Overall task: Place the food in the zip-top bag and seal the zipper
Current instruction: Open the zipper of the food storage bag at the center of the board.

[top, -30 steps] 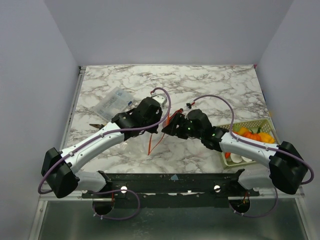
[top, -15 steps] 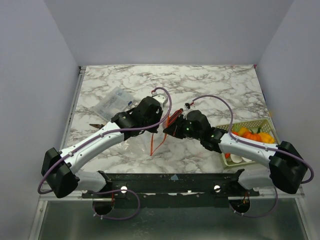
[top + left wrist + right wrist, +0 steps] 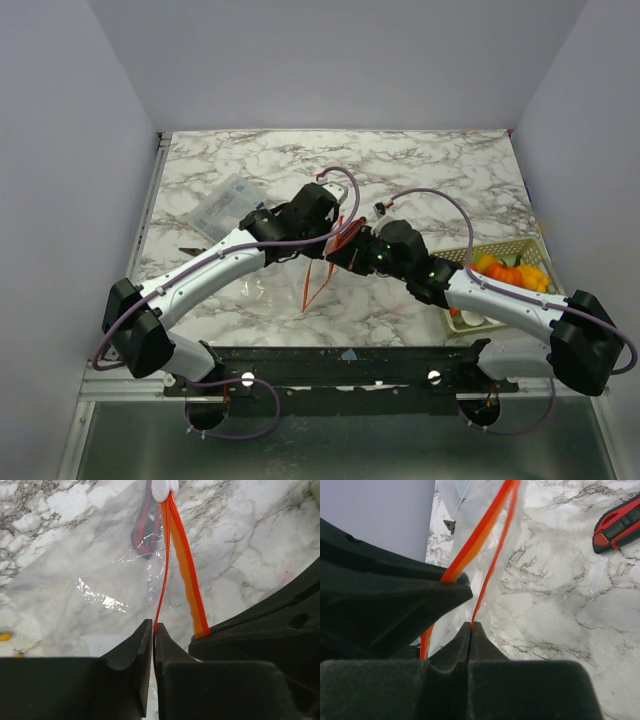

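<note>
Two hands meet over the middle of the marble desk [image 3: 420,170], each at the mouth of the zip-top bag [image 3: 100,580]. The left hand [image 3: 153,630] has its fingers drawn in narrow, with one thin orange-red lip of the zipper [image 3: 182,565] running in between them. The right hand [image 3: 471,627] is pressed tight on the other thin lip, and the wider orange band passes just beside it. The two lips stand apart near the hands and come together at a white slider tab [image 3: 165,489], so the mouth gapes. The clear film hangs slack below them and lies partly on the desk. The food [image 3: 510,272], orange and white pieces, sits in a pale green basket [image 3: 500,246] at the right edge, well apart from the bag. A red-and-black utility knife lies on the marble near the bag, and a clear plastic thing lies far left.
</note>
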`<state>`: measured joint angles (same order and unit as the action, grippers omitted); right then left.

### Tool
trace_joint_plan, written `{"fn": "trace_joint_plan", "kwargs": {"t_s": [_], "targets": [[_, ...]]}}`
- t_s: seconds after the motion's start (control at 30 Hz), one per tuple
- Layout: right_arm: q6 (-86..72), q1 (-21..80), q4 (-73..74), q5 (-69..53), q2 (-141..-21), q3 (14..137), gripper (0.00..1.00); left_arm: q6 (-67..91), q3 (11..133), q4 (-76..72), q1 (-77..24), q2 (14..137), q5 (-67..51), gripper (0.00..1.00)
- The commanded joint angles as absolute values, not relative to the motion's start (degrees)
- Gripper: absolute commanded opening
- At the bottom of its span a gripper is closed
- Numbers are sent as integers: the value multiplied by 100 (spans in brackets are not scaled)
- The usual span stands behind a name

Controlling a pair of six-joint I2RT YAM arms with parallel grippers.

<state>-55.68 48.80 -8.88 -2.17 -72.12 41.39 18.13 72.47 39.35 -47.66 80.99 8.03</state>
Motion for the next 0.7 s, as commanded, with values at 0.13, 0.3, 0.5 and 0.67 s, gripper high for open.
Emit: {"fn": "trace_joint_plan", "kwargs": {"t_s": [0.13, 0.3, 0.5, 0.67], "targets": [[-5502, 4922, 560, 1347, -6736, 4214, 0, 1688, 7980, 4753, -4811, 8207, 1463, 0], [-5282, 4922, 1062, 1851, -6613, 4123, 0, 1483, 7976, 4619, -4808, 8083, 1399, 0], [-4969, 4922, 1169, 1566, -6768, 4278, 0, 1260, 7171, 3866, -4808, 7738, 818, 0], [-4756, 4922, 1303, 1485, -6827, 4521, 7, 1362, 7163, 3945, -4808, 7858, 549, 0]]}}
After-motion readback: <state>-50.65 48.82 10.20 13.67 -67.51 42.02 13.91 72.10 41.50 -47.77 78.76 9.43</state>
